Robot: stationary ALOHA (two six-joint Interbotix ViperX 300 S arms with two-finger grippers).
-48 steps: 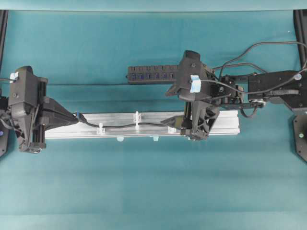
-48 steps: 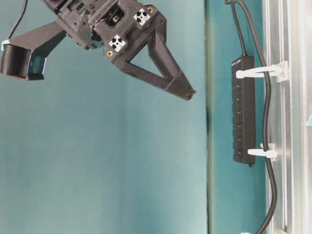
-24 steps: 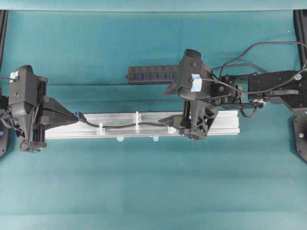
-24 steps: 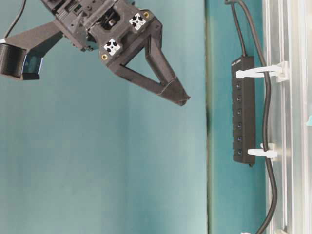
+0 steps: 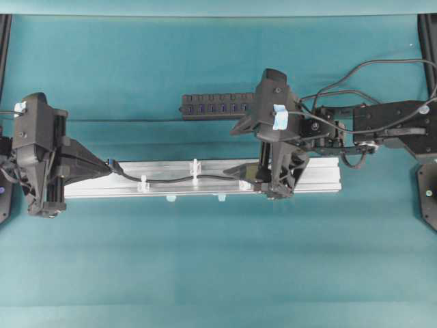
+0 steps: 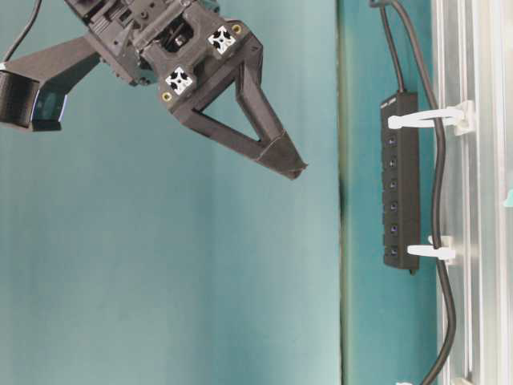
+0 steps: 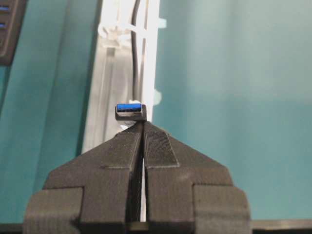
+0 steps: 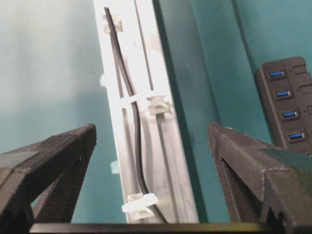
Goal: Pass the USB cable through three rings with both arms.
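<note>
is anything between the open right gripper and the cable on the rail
Nothing visible. The right gripper is open, and between its fingers the USB cable lies bare along the aluminium rail, running through the whitish rings. The hub sits off to the side.

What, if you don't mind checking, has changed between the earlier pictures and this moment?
Only the open right gripper moved: in the table-level view its lattice-framed finger tilted, the tip swinging slightly left and down, holding nothing. The left gripper stayed shut on the long thin black USB cable at its plug, and the cable still runs through the three small whitish plastic rings on the long silver aluminium rail.
</note>
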